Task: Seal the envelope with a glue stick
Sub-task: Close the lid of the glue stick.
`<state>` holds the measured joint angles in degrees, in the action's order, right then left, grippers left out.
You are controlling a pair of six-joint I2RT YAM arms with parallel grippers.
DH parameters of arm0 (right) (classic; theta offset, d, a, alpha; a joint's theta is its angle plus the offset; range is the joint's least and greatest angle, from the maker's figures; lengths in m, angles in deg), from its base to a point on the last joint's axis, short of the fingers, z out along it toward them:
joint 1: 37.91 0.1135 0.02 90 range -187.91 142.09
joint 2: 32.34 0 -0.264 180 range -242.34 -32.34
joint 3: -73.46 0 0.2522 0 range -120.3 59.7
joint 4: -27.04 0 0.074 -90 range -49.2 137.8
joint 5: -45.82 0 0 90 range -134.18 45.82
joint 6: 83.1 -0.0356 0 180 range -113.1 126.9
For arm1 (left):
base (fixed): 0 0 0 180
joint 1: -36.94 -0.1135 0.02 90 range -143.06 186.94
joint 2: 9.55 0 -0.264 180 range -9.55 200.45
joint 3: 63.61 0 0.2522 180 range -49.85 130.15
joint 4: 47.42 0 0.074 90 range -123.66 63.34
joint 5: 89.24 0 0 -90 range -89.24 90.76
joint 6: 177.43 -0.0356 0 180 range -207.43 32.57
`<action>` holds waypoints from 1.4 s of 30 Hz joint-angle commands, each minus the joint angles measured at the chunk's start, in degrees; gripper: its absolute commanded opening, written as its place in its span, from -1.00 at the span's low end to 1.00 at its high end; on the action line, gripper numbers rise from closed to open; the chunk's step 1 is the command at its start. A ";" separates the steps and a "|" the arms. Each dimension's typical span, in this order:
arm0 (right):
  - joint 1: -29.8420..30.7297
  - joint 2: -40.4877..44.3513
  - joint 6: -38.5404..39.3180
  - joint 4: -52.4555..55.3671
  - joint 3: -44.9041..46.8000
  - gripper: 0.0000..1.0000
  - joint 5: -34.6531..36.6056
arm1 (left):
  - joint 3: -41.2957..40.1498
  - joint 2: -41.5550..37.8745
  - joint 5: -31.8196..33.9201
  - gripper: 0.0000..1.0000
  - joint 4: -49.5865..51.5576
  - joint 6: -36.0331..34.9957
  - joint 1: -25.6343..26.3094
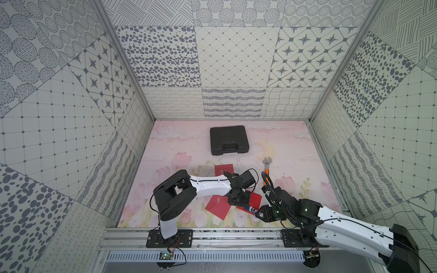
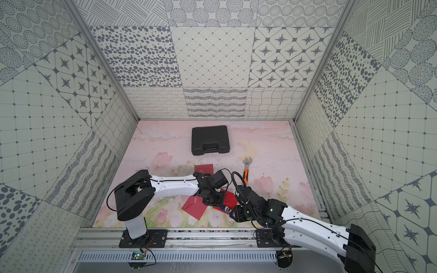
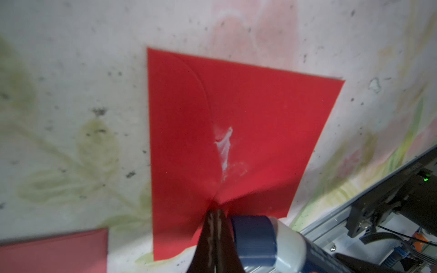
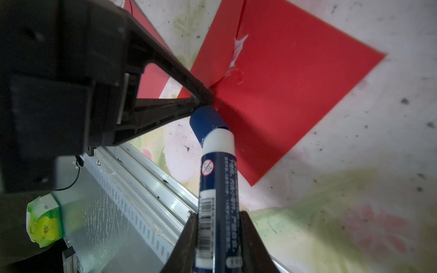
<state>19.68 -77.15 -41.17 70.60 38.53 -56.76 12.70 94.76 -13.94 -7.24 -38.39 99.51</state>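
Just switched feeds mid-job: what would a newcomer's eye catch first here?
A red envelope lies near the front rail, with a white glue smear at its flap edge. The left pincer, shut, sits with its tips on that envelope's creased edge. Close beside it, the right pincer grips a capped glue stick.

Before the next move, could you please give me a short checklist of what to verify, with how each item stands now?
1. Grip on the glue stick: right pincer shut on its labelled body. Ok.
2. Cap off for gluing: the blue cap is on. Not ok.
3. Hold on the envelope: left pincer shut on its edge, paper puckering there. Ok.
4. The flap folded over the envelope's body. Ok.
5. Glue at the seam: a white smear by the flap's edge. Ok.
6. Flap bonded along its whole edge: cannot tell.
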 commanded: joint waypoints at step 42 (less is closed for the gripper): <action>0.27 5.47 2.63 1.60 -3.47 -1.00 7.03 | -5.80 0.51 -9.45 -1.00 -12.39 2.96 -0.68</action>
<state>19.94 -73.37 -39.53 74.10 37.85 -53.54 8.50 94.94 -20.27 -18.04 -37.54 99.27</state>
